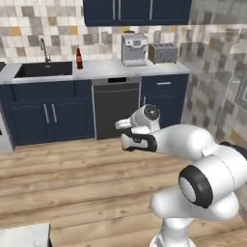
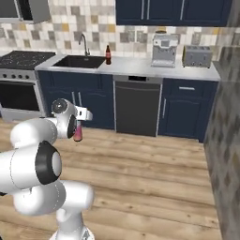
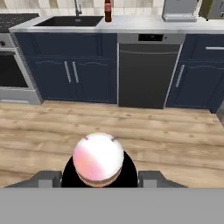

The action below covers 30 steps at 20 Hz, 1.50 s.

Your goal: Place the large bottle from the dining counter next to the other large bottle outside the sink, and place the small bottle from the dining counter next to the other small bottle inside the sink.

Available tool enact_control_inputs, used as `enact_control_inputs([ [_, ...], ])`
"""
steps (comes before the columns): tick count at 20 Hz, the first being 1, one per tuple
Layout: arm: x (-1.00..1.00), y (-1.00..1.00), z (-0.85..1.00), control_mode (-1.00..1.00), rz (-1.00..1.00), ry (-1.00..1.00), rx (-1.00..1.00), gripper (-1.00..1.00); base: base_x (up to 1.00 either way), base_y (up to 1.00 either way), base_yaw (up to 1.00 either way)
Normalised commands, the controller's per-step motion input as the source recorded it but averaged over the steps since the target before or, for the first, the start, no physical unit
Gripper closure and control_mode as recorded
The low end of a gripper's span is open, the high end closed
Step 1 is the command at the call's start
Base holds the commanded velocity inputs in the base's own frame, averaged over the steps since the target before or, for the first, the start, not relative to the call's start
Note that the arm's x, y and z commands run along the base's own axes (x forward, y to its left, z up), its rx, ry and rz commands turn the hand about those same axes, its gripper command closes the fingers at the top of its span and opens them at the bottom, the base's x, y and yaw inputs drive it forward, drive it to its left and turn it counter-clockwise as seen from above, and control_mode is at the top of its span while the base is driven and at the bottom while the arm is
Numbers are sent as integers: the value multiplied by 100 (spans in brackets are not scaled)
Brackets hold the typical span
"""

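Going from the left in the right base view, we see a black stovetop and steel oven (image 2: pixel 21 89), then the dark sunken sink (image 2: pixel 79 61) with its curved metal tap (image 2: pixel 85 44) set into the pale grey worktop (image 2: pixel 136 65). Just right of the sink, on the worktop and outside the basin, stands a tall dark-red bottle with a red neck (image 2: pixel 108 55); we find it in the left base view too (image 1: pixel 79 59), and at the top of the hand view (image 3: pixel 107 8). Further right comes the black-fronted dishwasher (image 2: pixel 137 107) under the worktop, then a silver coffee machine (image 2: pixel 164 49) and a silver toaster (image 2: pixel 197 56) standing near each other on top, with navy cupboards below and above.

Our hand (image 2: pixel 78 133) is out over the light wooden plank floor (image 2: pixel 154 178), well apart from the worktop and facing it. It is clenched around a small pink bottle with a rounded pale top (image 3: pixel 98 159), whose pink body hangs below the hand in the right base view (image 2: pixel 78 134). In the hand view the bottle sits between the two dark fingers (image 3: pixel 43 179), its end turned toward the camera. We cannot see into the sink from here.
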Motion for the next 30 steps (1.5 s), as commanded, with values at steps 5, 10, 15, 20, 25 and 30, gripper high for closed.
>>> enact_control_inputs([
  [5, 0, 0, 0, 100, 0, 0, 0, 100, 96, 4, 0],
  [10, 0, 0, 0, 100, 0, 0, 0, 100, 93, 14, 0],
  [15, 0, 0, 0, 100, 0, 0, 0, 100, 66, 38, 0],
  [20, 0, 0, 0, 100, 0, 0, 0, 100, 48, 49, 0],
  [25, 0, 0, 0, 100, 0, 0, 0, 100, 39, 50, 0],
  [30, 0, 0, 0, 100, 0, 0, 0, 100, 49, 33, 0],
])
